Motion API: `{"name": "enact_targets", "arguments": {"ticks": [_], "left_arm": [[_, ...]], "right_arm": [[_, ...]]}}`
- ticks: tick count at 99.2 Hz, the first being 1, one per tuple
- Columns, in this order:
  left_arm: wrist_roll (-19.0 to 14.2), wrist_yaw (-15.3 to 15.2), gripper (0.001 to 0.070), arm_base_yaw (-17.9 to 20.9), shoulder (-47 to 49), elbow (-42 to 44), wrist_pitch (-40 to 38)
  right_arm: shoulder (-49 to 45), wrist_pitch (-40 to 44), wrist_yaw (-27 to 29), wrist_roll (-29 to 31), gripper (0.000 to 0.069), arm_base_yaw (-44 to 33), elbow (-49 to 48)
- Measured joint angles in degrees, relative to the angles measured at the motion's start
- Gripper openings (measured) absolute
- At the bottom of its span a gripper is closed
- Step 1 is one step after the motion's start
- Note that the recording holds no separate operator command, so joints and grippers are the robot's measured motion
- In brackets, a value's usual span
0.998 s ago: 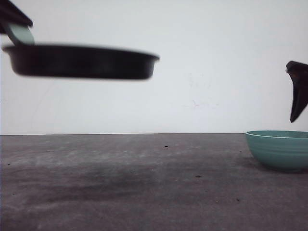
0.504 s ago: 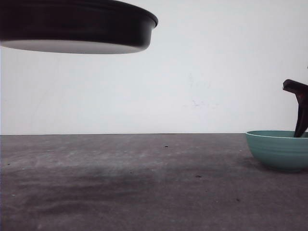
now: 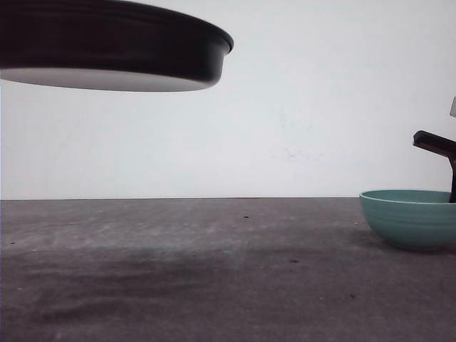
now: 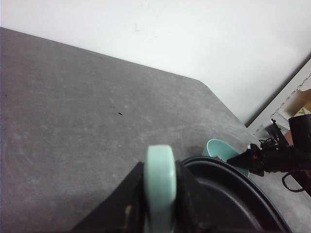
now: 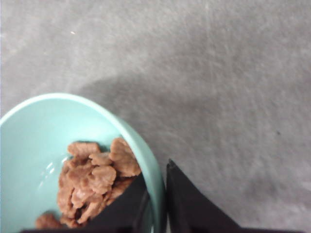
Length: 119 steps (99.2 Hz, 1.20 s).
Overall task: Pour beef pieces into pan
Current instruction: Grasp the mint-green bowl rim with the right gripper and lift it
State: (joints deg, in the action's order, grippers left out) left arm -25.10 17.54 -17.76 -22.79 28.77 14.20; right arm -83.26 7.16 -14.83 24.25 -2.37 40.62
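Observation:
The black pan (image 3: 121,46) hangs high over the table's left side, and I see its grey underside. My left gripper (image 4: 159,167) is shut on its mint-green handle (image 4: 159,199); the pan's inside (image 4: 228,196) looks bare. The beef pieces (image 5: 92,184) lie heaped in a teal bowl (image 5: 29,126), which stands at the table's right edge (image 3: 406,221). My right gripper (image 5: 155,171) straddles the bowl's rim, one finger inside against the beef and one outside, shut on the rim. From the front, the right gripper (image 3: 452,187) reaches down into the bowl.
The grey tabletop (image 3: 214,271) stretches between pan and bowl, with a white wall (image 3: 320,107) behind. In the left wrist view the teal bowl (image 4: 219,148) and the right arm (image 4: 277,160) sit just beyond the pan's far rim.
The pan rose toward the top of the front view, then settled slightly lower. The right gripper came down onto the bowl's rim, and the bowl shifted a little to the left and up.

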Motion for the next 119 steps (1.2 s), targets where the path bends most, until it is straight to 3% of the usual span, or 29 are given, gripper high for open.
{"name": "enact_targets", "arguments": {"ticks": [30, 59, 88, 119], "left_arm": [[0.0, 0.3, 0.0052, 0.0, -6.9, 0.1, -0.7], [-0.1, 2.4, 0.0052, -0.3, -19.1, 2.9, -6.4], [0.0, 3.5, 0.0052, -2.3, -26.9, 9.1, -6.9], [-0.5, 4.5, 0.0052, -3.1, -27.8, 13.5, -6.8]], "right_arm": [[8.4, 3.5, -1.4, -0.9, 0.0024, 4.5, 7.8], [13.4, 9.3, 1.2, -6.5, 0.0023, 21.6, 16.8], [13.4, 6.7, 15.2, -20.7, 0.0023, 42.2, 19.7], [13.4, 0.2, 40.2, -48.3, 0.0023, 57.7, 19.7]]}}
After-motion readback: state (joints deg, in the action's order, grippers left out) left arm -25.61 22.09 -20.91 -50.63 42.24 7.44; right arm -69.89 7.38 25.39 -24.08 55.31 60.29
